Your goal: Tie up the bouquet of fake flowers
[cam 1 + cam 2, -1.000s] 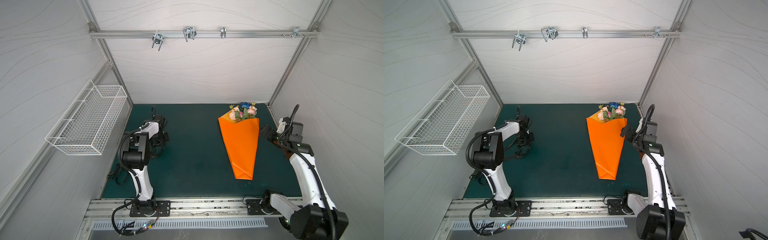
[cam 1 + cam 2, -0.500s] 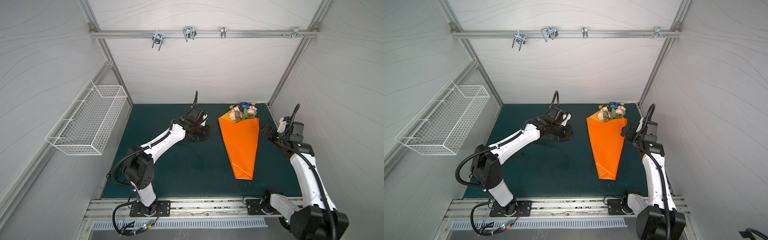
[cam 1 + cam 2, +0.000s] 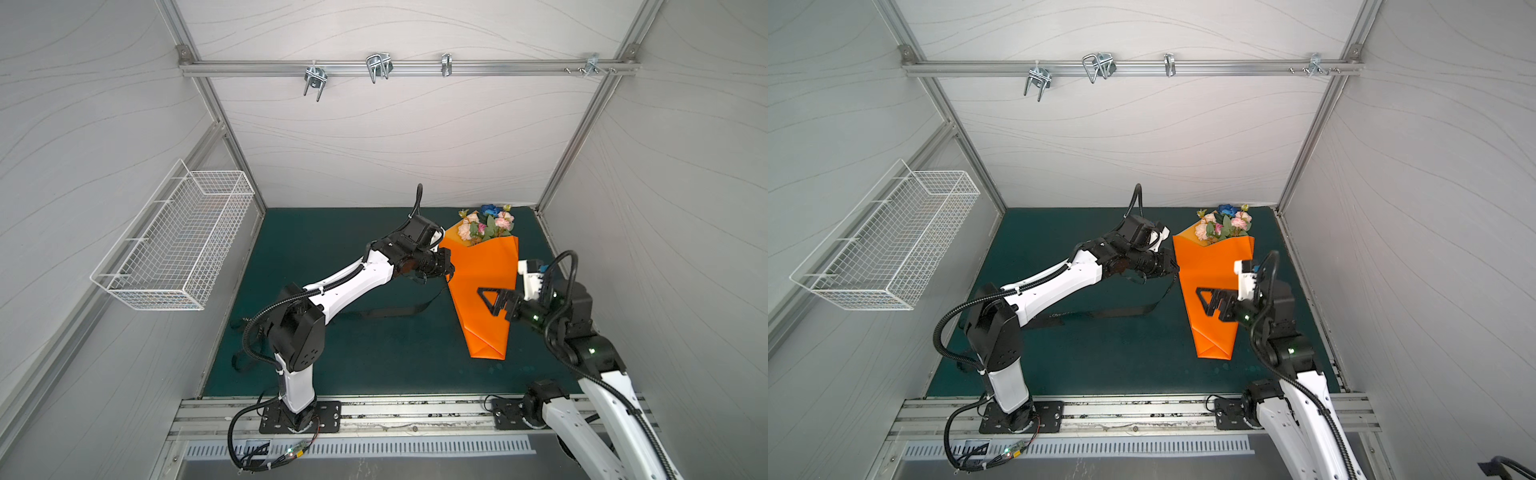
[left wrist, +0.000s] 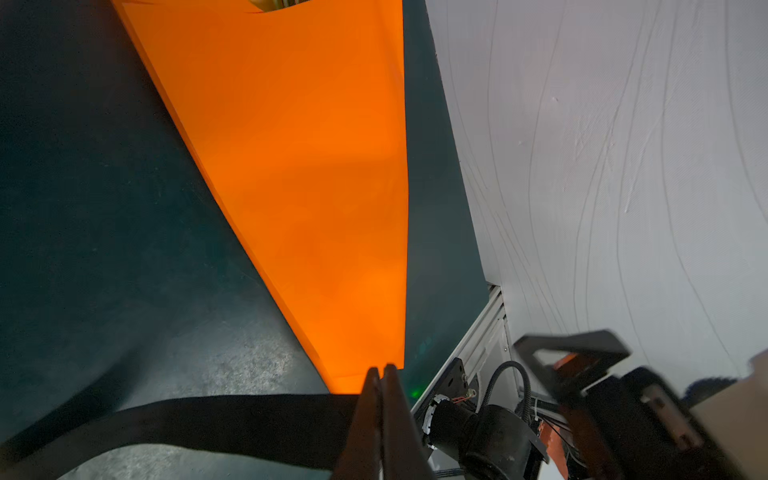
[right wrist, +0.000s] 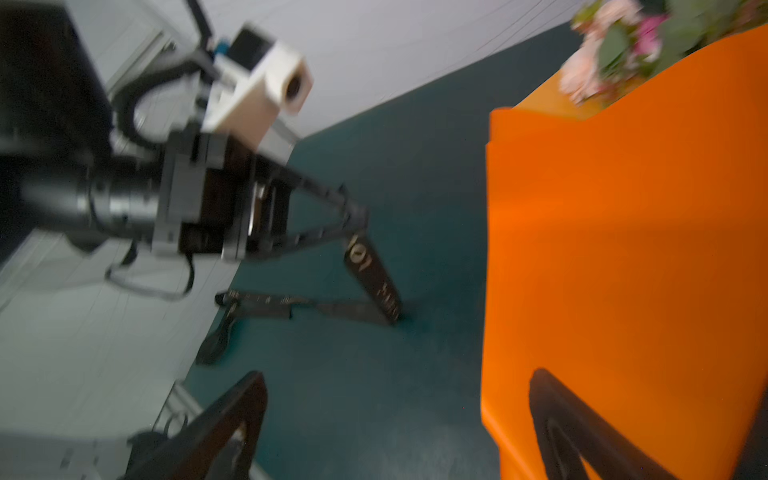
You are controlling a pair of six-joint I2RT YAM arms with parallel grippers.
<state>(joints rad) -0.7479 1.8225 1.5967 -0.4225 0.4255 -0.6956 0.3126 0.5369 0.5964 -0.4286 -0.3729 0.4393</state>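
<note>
The bouquet of fake flowers (image 3: 484,224) (image 3: 1223,222) (image 5: 615,50) lies at the back right of the green mat, its peach, pink and blue blooms sticking out of an orange paper cone (image 3: 486,270) (image 3: 1208,266) (image 4: 299,166) (image 5: 623,249). My left gripper (image 3: 451,270) (image 3: 1177,270) (image 4: 382,370) is shut on one end of a black lettered ribbon (image 3: 395,311) (image 3: 1121,311) (image 4: 208,424) (image 5: 374,282), right at the cone's left edge. The ribbon trails back over the mat. My right gripper (image 3: 488,301) (image 3: 1206,299) (image 5: 399,374) hovers open over the cone's lower half, holding nothing.
A white wire basket (image 3: 178,245) (image 3: 892,245) hangs on the left wall. A metal rail with hooks (image 3: 374,68) crosses the back wall. The cone lies close to the right wall (image 4: 582,166). Both arm bases stand on the front rail (image 3: 374,415).
My left arm swung from the left side across the mat to the cone's left edge, dragging the ribbon along. My right gripper moved inward from the wall to above the cone.
</note>
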